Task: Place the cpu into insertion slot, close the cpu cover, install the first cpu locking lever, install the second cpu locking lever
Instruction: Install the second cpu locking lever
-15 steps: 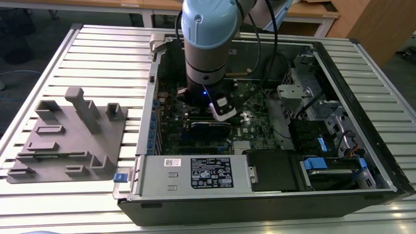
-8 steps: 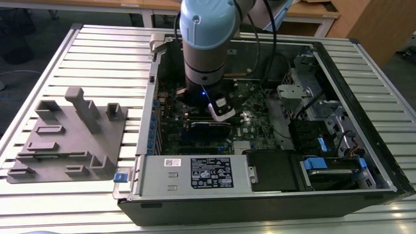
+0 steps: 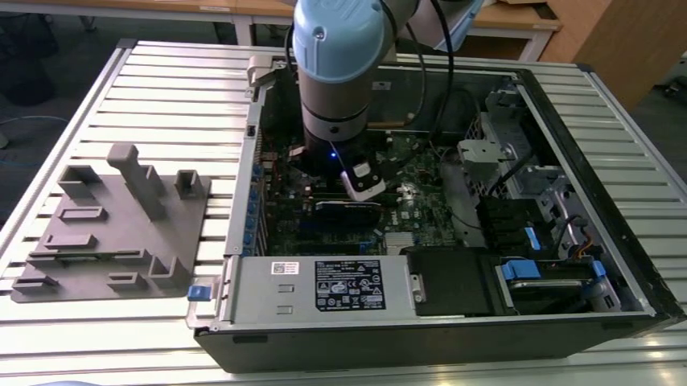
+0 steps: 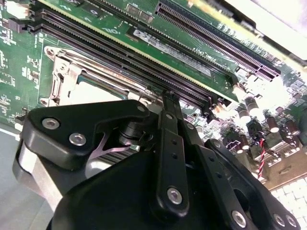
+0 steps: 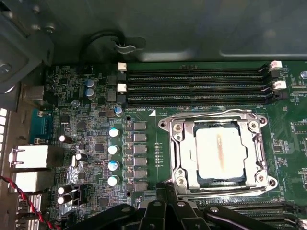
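Robot arm reaches down into an open PC case (image 3: 633,273) lying on a slatted bench (image 3: 161,72). The cpu (image 5: 218,152) sits in the insertion slot (image 5: 178,158), w/ the cpu cover (image 5: 189,143) folded flat around it, metal top showing thru the window. The claw (image 5: 163,203) hangs just beside the socket's edge, near the memory slots (image 5: 196,86); its fingers are together. Capacitors (image 5: 113,155) line the socket's other side. A grey parts fixture (image 3: 113,233) stands on the bench at the exterior view's left.
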Tool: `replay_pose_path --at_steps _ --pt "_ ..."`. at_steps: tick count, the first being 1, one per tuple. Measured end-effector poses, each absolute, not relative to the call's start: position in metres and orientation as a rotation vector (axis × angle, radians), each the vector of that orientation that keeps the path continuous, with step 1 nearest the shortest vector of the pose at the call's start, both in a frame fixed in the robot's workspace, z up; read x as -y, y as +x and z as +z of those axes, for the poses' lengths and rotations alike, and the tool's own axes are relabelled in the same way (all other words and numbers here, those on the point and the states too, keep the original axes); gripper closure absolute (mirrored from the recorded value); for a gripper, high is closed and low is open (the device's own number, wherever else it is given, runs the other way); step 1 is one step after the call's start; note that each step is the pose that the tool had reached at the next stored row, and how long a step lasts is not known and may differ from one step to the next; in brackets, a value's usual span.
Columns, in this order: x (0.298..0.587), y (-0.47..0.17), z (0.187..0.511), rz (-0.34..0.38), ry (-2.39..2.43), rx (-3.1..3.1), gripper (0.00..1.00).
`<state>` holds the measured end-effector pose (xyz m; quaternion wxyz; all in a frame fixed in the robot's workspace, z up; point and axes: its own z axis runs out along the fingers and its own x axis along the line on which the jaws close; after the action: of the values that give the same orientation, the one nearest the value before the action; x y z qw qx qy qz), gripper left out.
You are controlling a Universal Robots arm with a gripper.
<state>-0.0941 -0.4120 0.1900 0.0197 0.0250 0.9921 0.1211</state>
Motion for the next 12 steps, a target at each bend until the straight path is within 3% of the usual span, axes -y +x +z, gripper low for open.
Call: replay_pose_path --at_steps 12 --pt "0.412 -0.0942 0.19 0.374 0.077 -3.078 0.89"
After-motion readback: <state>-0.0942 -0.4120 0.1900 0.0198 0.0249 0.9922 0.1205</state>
